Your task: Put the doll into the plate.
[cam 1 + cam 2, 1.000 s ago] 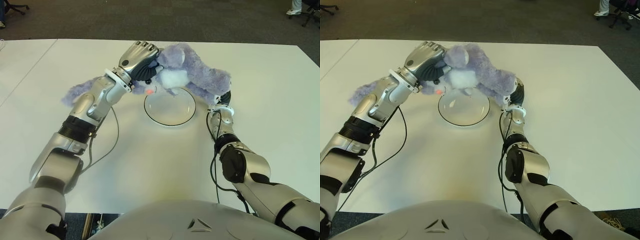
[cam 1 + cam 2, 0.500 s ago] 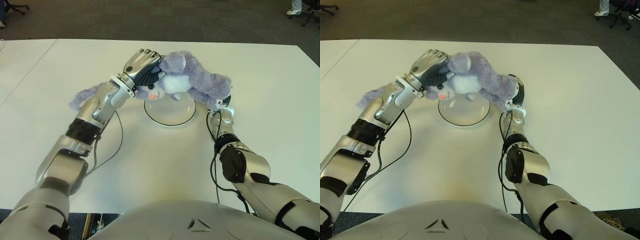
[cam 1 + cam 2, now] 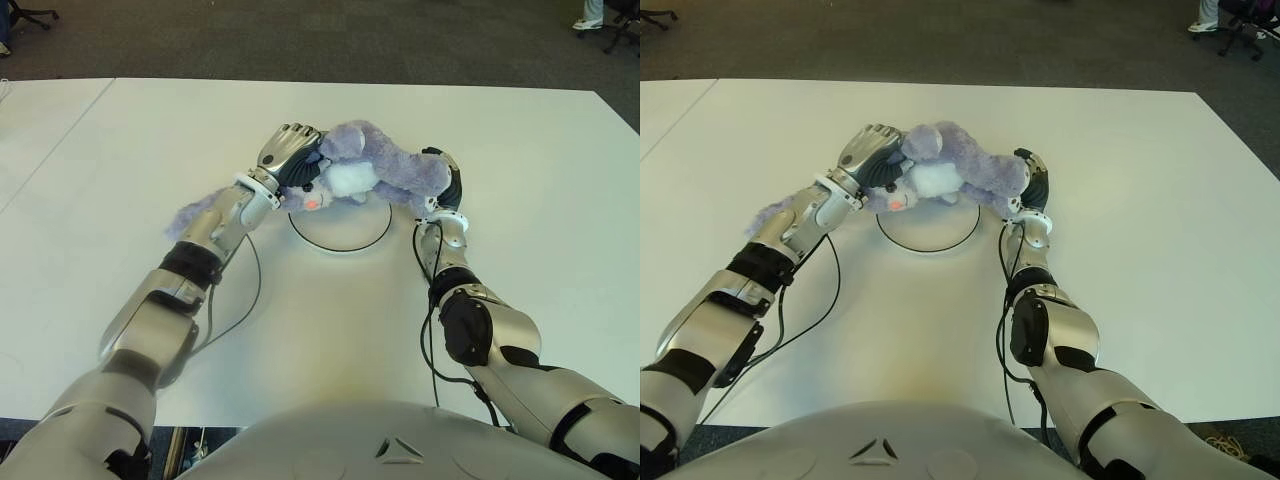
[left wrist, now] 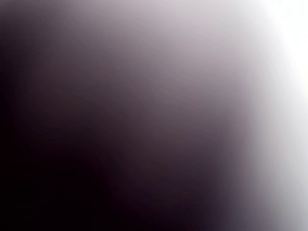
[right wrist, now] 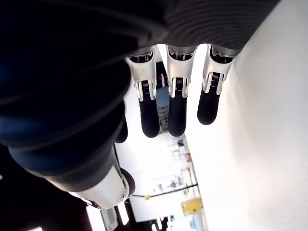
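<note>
While the left hand (image 3: 288, 152) curls its fingers (image 3: 296, 132) over the head end of the purple doll (image 3: 375, 176), the plush lies stretched across the far side of the plate (image 3: 340, 234), its white chest and pink patch facing the robot and its body low over the rim; whether it touches the plate cannot be told. Its other end reaches the right hand (image 3: 448, 186), which shows at the plate's right side against the doll; that hand is open and holds nothing. A furry purple part of the doll (image 3: 195, 214) also shows beside the left forearm, on the white desk (image 3: 120, 150). The left wrist view is filled with a dark blur and shows nothing readable.
</note>
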`<action>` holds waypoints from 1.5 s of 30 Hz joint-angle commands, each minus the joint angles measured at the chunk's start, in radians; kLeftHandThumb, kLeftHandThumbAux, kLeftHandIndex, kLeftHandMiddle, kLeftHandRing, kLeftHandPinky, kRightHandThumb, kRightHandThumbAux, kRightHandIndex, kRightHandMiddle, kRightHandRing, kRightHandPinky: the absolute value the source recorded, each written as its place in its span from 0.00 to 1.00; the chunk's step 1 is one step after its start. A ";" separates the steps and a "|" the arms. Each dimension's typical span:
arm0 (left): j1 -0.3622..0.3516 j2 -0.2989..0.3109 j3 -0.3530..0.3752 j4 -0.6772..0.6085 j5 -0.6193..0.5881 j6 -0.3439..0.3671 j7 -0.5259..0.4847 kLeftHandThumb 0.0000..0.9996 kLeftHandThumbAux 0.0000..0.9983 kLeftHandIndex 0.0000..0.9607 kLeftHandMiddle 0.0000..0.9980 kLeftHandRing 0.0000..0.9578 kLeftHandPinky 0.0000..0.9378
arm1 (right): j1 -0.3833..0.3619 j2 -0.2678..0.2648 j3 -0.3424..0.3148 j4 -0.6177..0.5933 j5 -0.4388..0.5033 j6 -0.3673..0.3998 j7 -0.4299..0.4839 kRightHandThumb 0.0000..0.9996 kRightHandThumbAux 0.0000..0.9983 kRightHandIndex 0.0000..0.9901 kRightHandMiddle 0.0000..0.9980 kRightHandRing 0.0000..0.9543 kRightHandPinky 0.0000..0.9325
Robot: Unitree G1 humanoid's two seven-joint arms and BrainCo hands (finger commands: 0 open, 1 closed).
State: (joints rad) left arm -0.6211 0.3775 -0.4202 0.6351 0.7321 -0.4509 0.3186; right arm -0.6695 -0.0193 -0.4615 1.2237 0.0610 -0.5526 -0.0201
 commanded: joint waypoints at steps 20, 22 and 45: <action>-0.118 -0.146 -0.073 0.387 0.020 -0.017 0.107 0.73 0.70 0.45 1.00 0.97 0.95 | 0.234 0.066 -0.025 0.138 0.028 0.131 -0.017 0.46 0.87 0.28 0.23 0.22 0.22; -0.116 -0.155 -0.073 0.402 0.016 -0.019 0.105 0.73 0.70 0.45 1.00 0.97 0.94 | 0.235 0.067 -0.027 0.138 0.029 0.128 -0.014 0.46 0.87 0.28 0.23 0.22 0.22; 0.045 -0.153 -0.088 0.204 -0.018 -0.021 0.043 0.73 0.70 0.45 0.97 0.95 0.95 | 0.235 0.072 -0.027 0.138 0.031 0.132 -0.011 0.48 0.87 0.28 0.24 0.23 0.23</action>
State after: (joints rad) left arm -0.6939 0.2294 -0.4538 0.8525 0.7058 -0.4597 0.4317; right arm -0.6691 -0.0196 -0.4633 1.2238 0.0620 -0.5526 -0.0206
